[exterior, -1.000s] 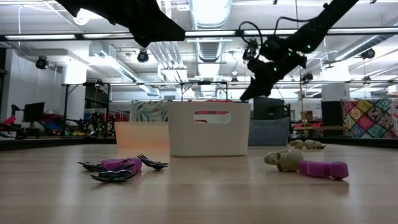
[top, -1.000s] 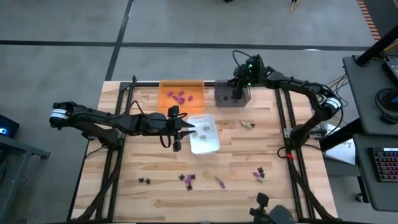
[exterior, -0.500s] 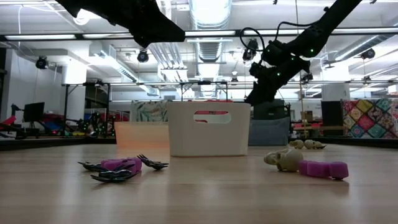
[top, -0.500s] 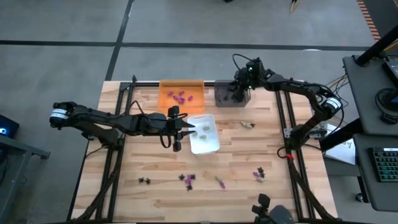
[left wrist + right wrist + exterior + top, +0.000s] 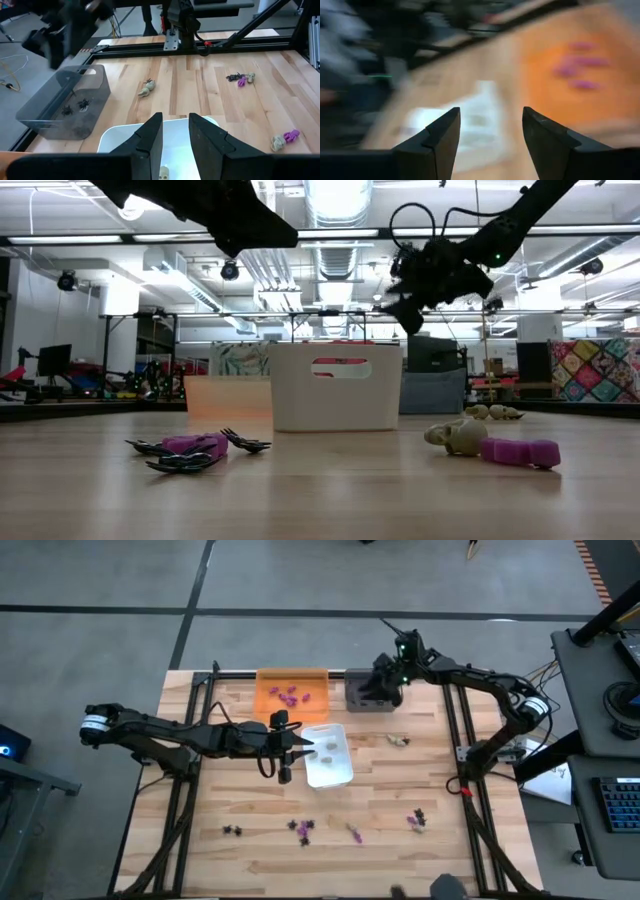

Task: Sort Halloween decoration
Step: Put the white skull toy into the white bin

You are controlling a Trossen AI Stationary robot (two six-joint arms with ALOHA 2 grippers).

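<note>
Here I hold the right gripper, jaws spread and empty, above the grey tray at twelve o'clock, while the left gripper, fingers slightly parted on nothing, waits over the white tray; the Halloween decoration left at six o'clock looks light, stiff and best pinched mid-body.

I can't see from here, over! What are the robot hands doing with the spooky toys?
Right gripper open, empty, above grey tray. Left gripper over white tray, nothing seen in it. Loose toys on table's near side. Nothing blocking.
</note>
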